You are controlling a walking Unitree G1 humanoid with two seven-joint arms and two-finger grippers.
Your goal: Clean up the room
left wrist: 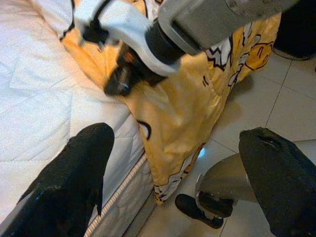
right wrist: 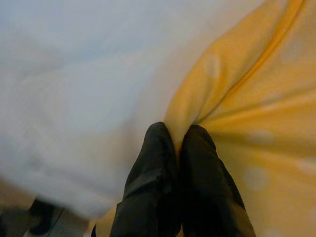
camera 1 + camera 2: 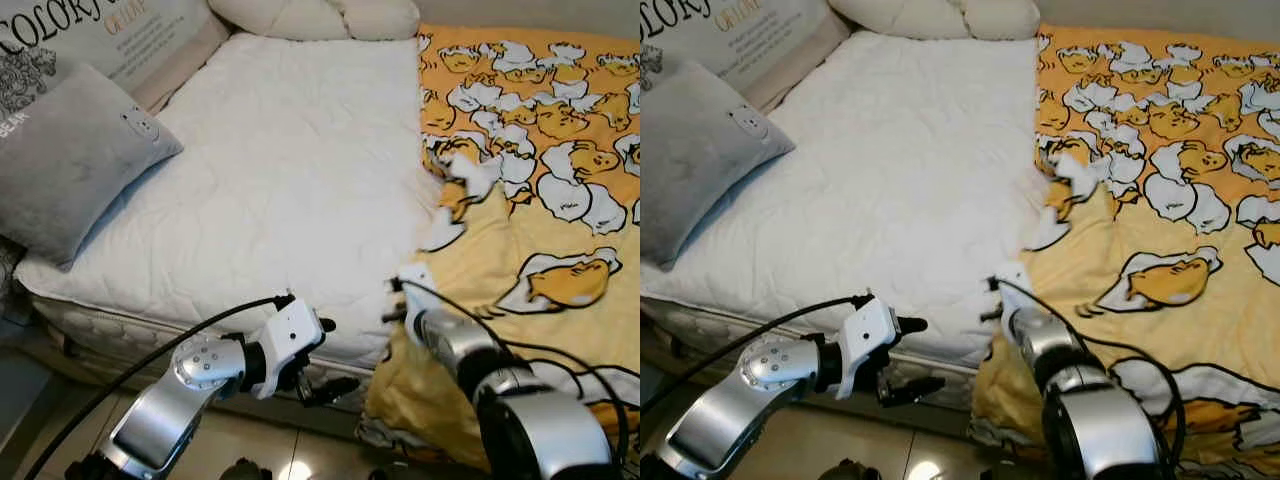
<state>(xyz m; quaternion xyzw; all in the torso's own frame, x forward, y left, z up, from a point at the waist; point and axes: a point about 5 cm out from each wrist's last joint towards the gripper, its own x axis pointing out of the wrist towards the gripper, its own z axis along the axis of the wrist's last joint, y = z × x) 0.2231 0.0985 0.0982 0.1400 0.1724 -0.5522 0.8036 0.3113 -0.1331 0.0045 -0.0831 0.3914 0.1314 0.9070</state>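
Note:
A yellow blanket printed with egg cartoons covers the right half of the bed and hangs over its front edge. The left half is bare white mattress. At the front edge, where blanket meets mattress, my right gripper is shut on a fold of the blanket's edge. The left wrist view also shows the right gripper pinching the cloth. My left gripper stands open with nothing in it, just in front of the mattress side and left of the hanging blanket.
A grey pillow leans at the bed's left side, and cream pillows lie at the head. Tiled floor runs below the bed's front edge. A printed cushion stands at the back left.

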